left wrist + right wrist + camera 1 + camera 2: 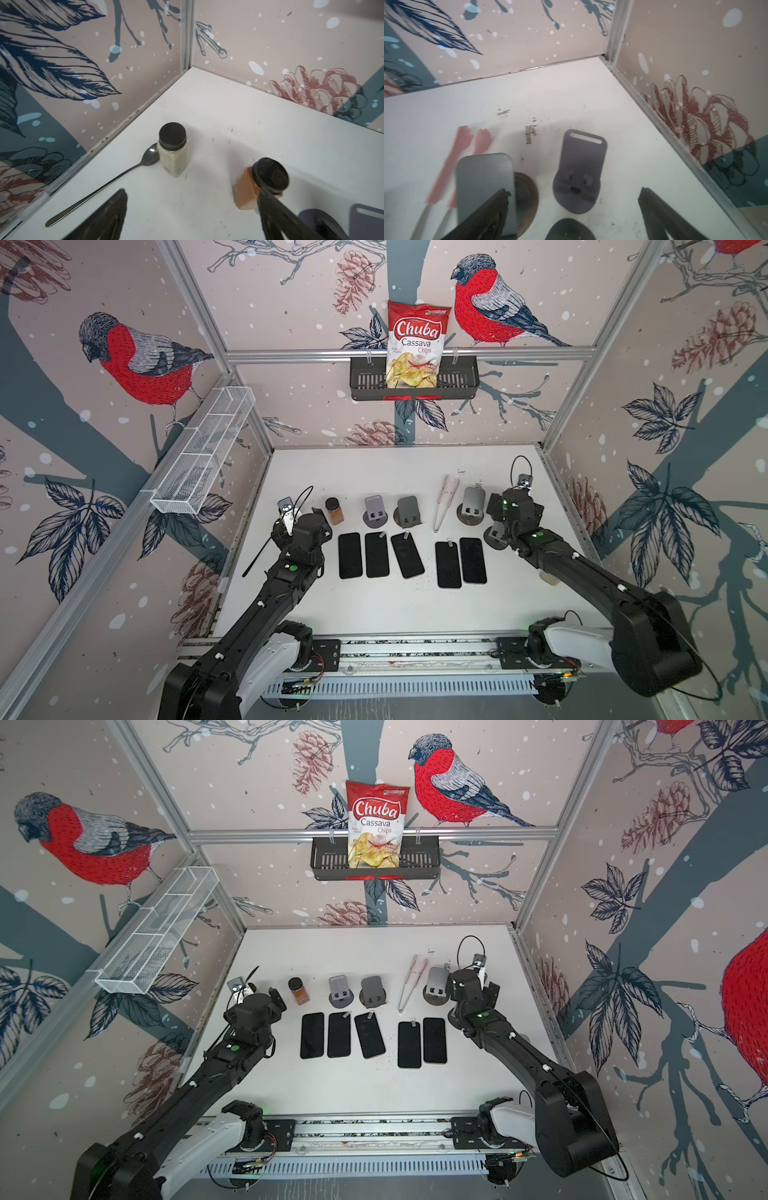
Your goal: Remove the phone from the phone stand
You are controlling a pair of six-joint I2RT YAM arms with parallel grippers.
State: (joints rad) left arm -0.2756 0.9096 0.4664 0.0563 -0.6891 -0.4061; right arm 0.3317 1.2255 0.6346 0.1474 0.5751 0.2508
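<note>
Black phones (407, 554) lie flat on the table (374, 614), apart from the spread left pincer (193, 199) and spread right pincer (574, 190).

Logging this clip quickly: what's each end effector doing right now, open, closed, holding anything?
Left end effector: open, holding nothing.
Right end effector: open, holding nothing.

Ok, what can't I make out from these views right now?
- Right wrist view: dark rounded piece, cut off by the frame edge; unidentifiable.
- Right wrist view: pink tongs, blurred, partly behind the silver stand.
- Left wrist view: lavender stand, cut off by the edge, partly behind a finger of the left gripper.
- Both top views: brown spice jar, too small to show any label.
</note>
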